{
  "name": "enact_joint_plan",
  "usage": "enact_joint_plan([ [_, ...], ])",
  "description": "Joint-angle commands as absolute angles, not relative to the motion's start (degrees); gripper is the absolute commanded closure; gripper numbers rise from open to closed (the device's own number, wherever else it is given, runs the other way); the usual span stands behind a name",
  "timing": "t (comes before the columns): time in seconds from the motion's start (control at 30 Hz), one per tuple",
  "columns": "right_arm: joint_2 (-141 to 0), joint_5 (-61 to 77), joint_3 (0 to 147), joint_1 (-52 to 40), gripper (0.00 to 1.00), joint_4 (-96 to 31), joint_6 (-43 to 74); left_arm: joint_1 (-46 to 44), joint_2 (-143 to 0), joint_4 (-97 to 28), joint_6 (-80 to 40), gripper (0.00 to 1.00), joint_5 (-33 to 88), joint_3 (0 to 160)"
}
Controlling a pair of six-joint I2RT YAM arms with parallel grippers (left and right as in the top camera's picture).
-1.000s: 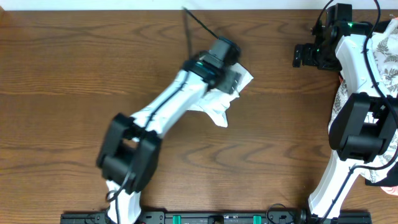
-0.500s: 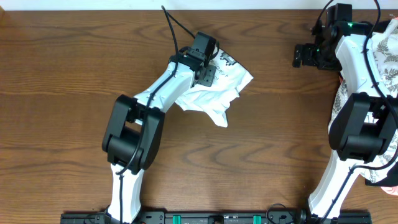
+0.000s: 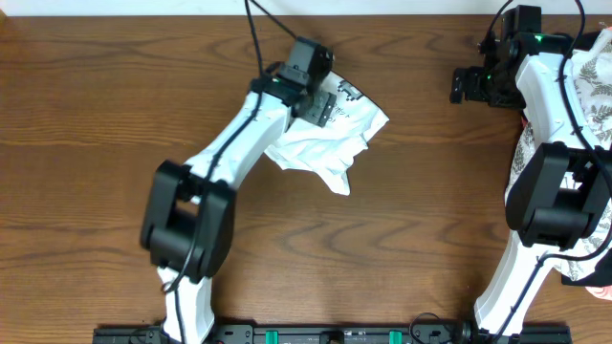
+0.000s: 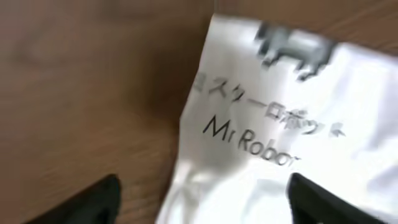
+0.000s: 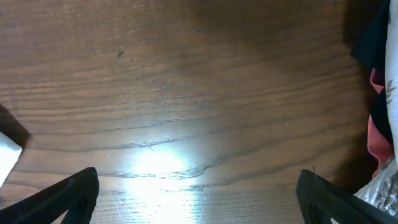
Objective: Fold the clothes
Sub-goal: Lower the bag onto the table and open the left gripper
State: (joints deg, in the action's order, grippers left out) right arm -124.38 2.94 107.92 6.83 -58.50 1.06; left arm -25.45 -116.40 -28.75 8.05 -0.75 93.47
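Observation:
The white T-shirt (image 3: 330, 148) lies crumpled on the wooden table at centre back, with its small dark print facing up. In the left wrist view the shirt (image 4: 292, 124) shows the words "Mr Robot" under a dark logo. My left gripper (image 3: 318, 105) hovers over the shirt's back left edge. It is open (image 4: 205, 208), one finger over bare wood and one over cloth, and holds nothing. My right gripper (image 3: 467, 86) is at the back right, far from the shirt. It is open (image 5: 199, 199) over bare wood.
A white fabric with grey leaf pattern (image 3: 598, 86) lies along the table's right edge under the right arm. The right wrist view shows its edge (image 5: 390, 87) with dark and red cloth beside it. Brown wood table (image 3: 115, 143) lies all around.
My left gripper has moved left and back off the shirt's upper part, so the print now shows. The shirt and the right arm have not moved.

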Motion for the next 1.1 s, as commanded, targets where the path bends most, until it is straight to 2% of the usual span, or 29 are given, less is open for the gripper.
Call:
enact_joint_plan([
  [0.0,-124.01,2.59,107.77,6.7,0.01,-58.52,1.69,-24.43,-115.44,-30.83,16.51,0.05,3.86,95.07],
  [0.07,-124.01,2.59,107.77,6.7,0.01,-58.52,1.67,-23.33,-115.9,-32.6,18.04,0.0,5.52,95.07],
  [0.33,-124.01,2.57,107.77,6.7,0.01,-58.52,1.67,-14.02,-116.53,-34.5,18.2,0.02,24.56,95.07],
  [0.43,-124.01,2.59,107.77,6.68,0.01,-58.52,1.67,-11.99,-117.67,-34.5,18.2,0.02,28.08,95.07],
  [1.07,-124.01,2.59,107.77,6.7,0.01,-58.52,1.67,-12.69,-128.68,-34.22,18.46,0.02,25.74,95.04],
])
